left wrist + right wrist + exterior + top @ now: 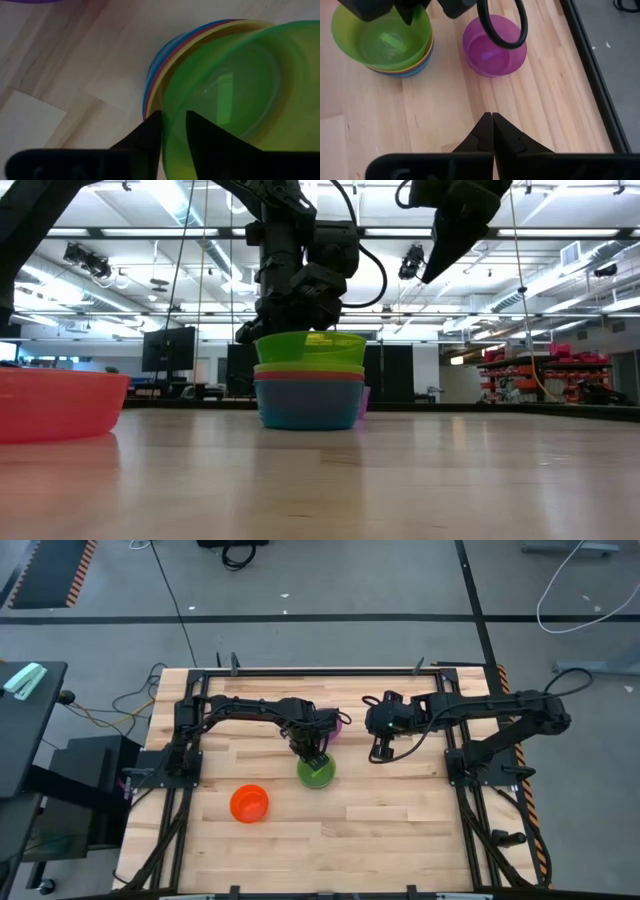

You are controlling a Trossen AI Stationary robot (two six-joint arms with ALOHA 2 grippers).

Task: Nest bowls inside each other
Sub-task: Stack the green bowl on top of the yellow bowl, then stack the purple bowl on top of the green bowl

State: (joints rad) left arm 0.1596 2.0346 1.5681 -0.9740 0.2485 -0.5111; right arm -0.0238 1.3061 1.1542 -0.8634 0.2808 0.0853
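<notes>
Four bowls are nested in a stack (308,395) mid-table: blue at the bottom, then pink-red, yellow, and the green bowl (316,771) on top. My left gripper (173,125) stands over the stack's far rim, opening to let go of the green bowl. The purple bowl (494,47) rests on its base just beyond the stack, half hidden under the left arm in the high view. The orange bowl (249,803) sits alone toward the near left. My right gripper (492,119) is shut, holds nothing, and hovers right of the purple bowl. My left gripper loosely straddles the green bowl's rim (172,107), with one finger (147,137) outside the wall and the other inside the hollow. The fingers come from above, pointing down. The green bowl sits about level in the yellow bowl below it.
Bare wood lies right of and in front of the stack. The black frame rails (470,830) run along the table's left and right sides. The left arm's cable loop (501,25) hangs over the purple bowl.
</notes>
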